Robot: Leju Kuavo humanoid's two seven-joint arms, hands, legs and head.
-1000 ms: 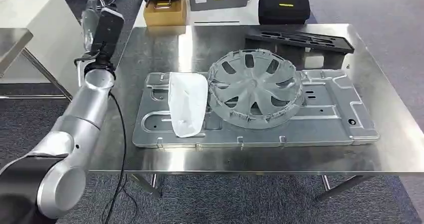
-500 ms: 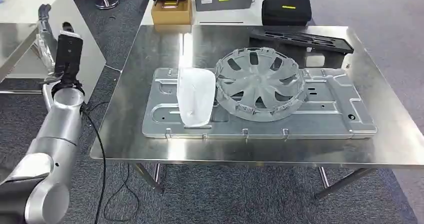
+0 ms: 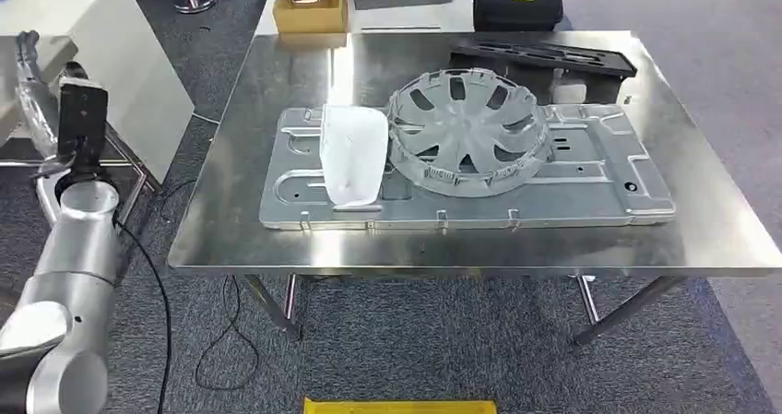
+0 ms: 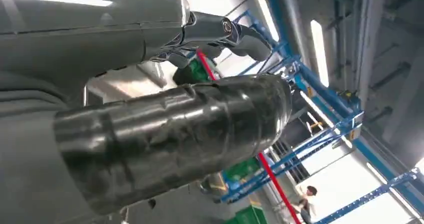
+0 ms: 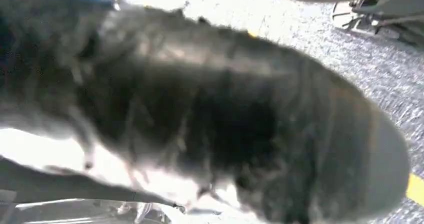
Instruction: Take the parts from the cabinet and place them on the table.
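So the parts are all on the steel table (image 3: pixel 277 82): a big stamped grey metal panel (image 3: pixel 590 193) lying flat, a spoked wheel cover (image 3: pixel 470 133) sitting on top of it, and a white curved piece (image 3: pixel 352 156) just beside the cover, also on the panel. The left hand (image 3: pixel 32 91) is raised well off to the table's left side, nowhere near them. Can't tell if its fingers are apart or closed. The right hand (image 5: pixel 210 114) is just a dark blur, can't tell either.

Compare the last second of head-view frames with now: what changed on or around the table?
The camera drew back and turned, so the whole scene shifted. The left arm now lies further from the table. The wheel cover, white part and metal panel kept their arrangement.
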